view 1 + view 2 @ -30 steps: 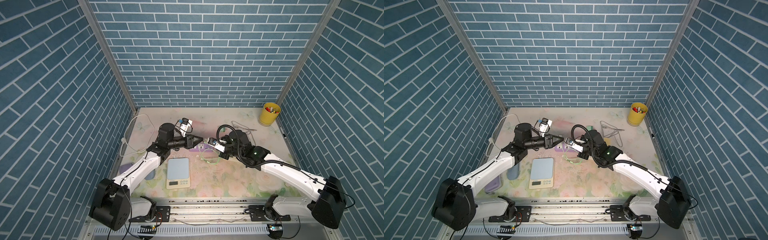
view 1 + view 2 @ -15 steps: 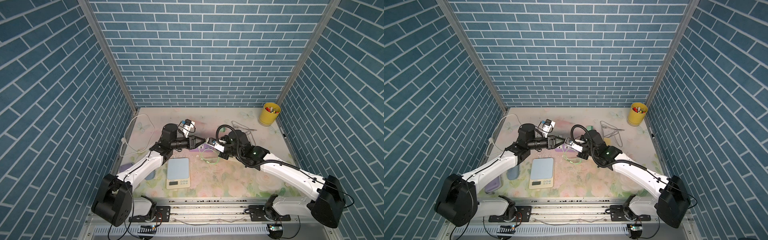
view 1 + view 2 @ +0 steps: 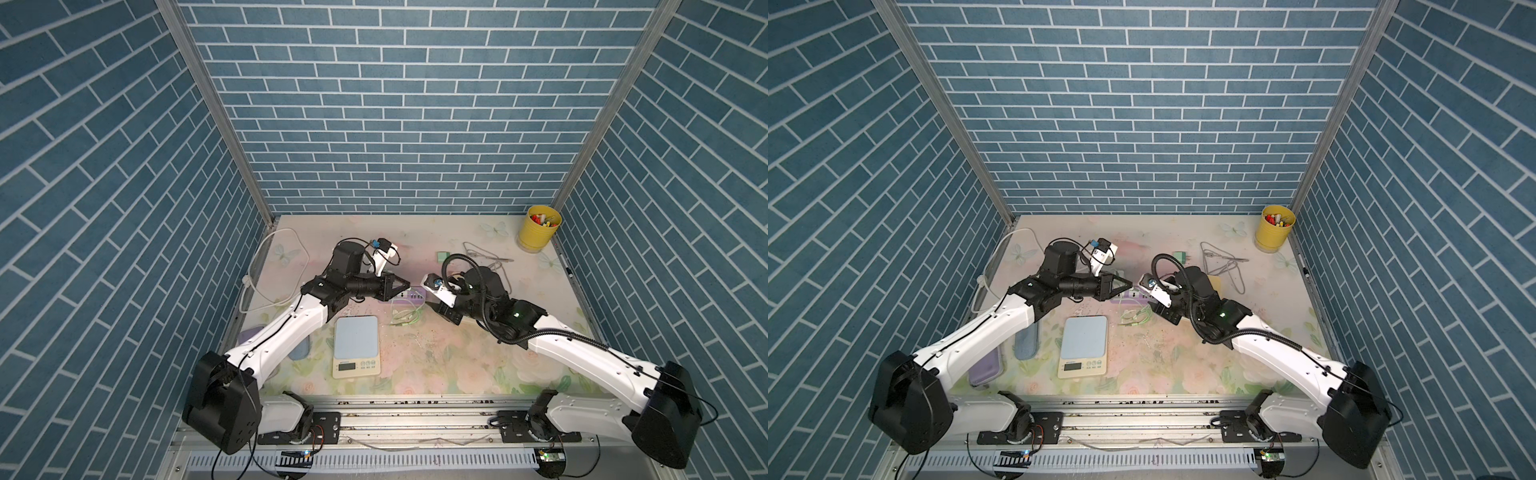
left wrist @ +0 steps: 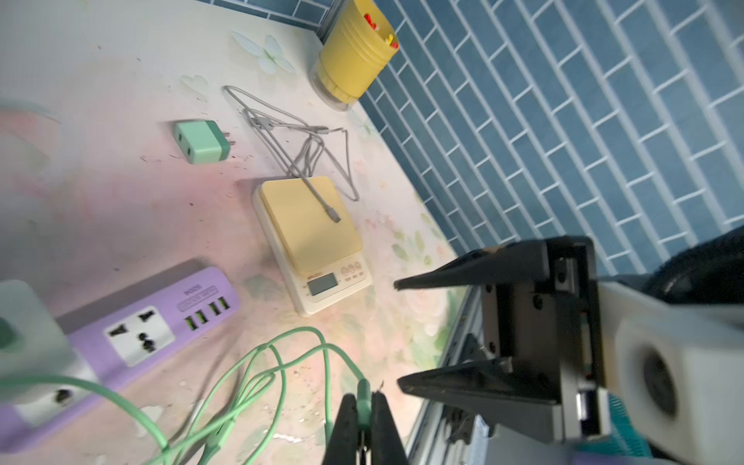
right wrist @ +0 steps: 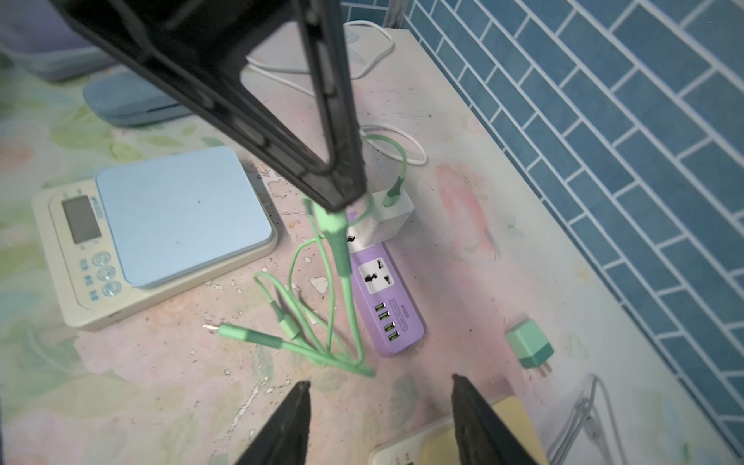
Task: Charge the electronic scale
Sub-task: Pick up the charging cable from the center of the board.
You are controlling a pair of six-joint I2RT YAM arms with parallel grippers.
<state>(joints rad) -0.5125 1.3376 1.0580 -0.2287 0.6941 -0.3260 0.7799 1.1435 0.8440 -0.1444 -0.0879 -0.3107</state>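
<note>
An electronic scale with a blue top (image 3: 356,345) sits at the front centre; its display faces the front edge. A second scale with a yellow top (image 4: 310,225) lies under my right arm. My left gripper (image 4: 364,398) is shut on one plug of the green cable (image 5: 340,245), held above the purple power strip (image 5: 386,290). The cable's other end sits in a white adapter (image 5: 388,215) on that strip. Its loose loops and other plugs lie on the mat beside the blue scale. My right gripper (image 5: 378,380) faces the left one, open and holding nothing.
A green wall charger (image 4: 201,141) and a grey cable (image 4: 298,133) lie behind the yellow scale, one grey plug resting on it. A yellow cup (image 3: 538,232) stands at the back right. A blue case (image 3: 1025,340), a purple case (image 3: 984,365) and a white cord (image 3: 274,266) are at the left.
My left gripper has shut on the green plug. The right gripper, shut before, has opened and let the plug go.
</note>
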